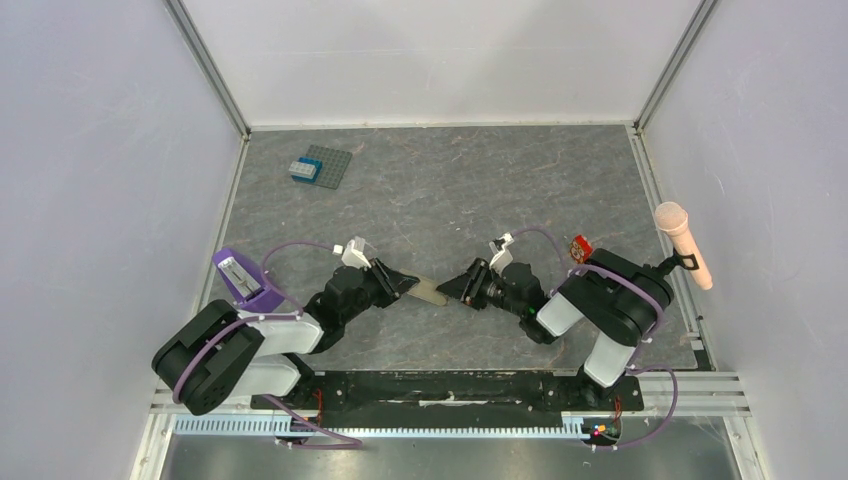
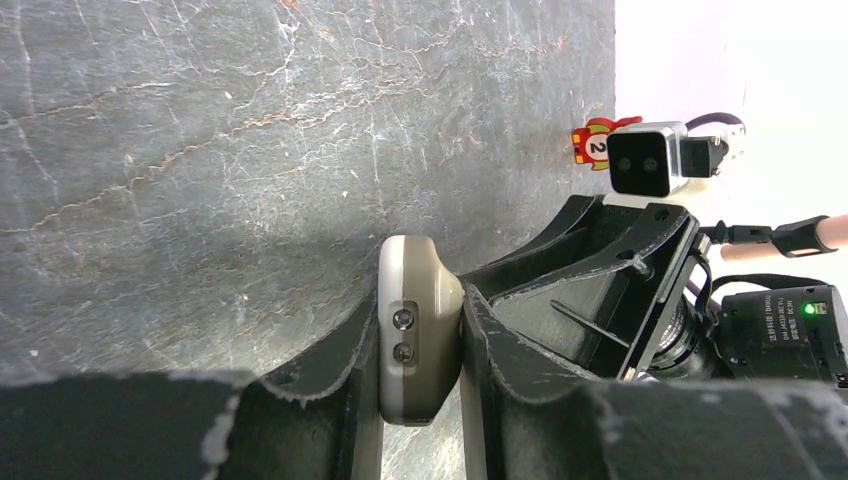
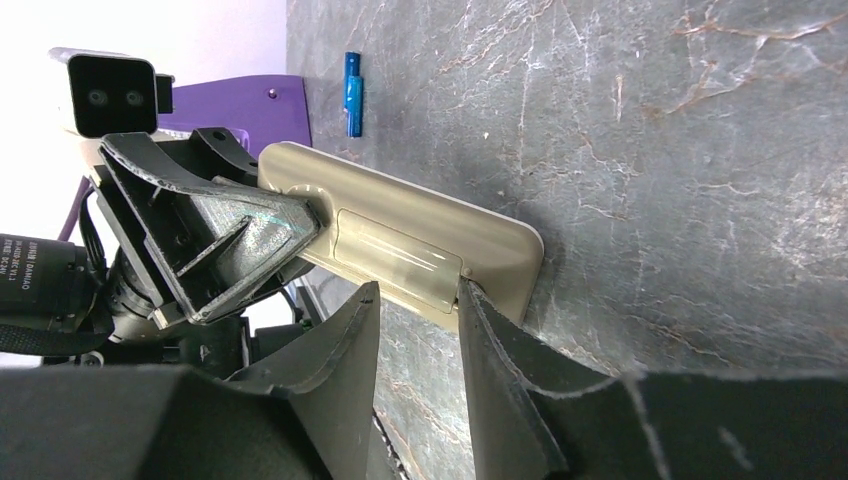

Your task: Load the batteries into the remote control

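My left gripper is shut on one end of the remote control and holds it edge-up just above the table. In the left wrist view the remote is seen end-on between the gripper's two fingers. In the right wrist view the remote's tan back shows, with its battery cover closed. My right gripper is open at the remote's lower edge, and one of its fingertips touches the end of the cover. A blue battery lies on the table beside a purple holder.
A purple holder sits by the left arm. A blue brick on a grey studded plate lies at the back left. A small red-and-white object and a pink microphone are at the right wall.
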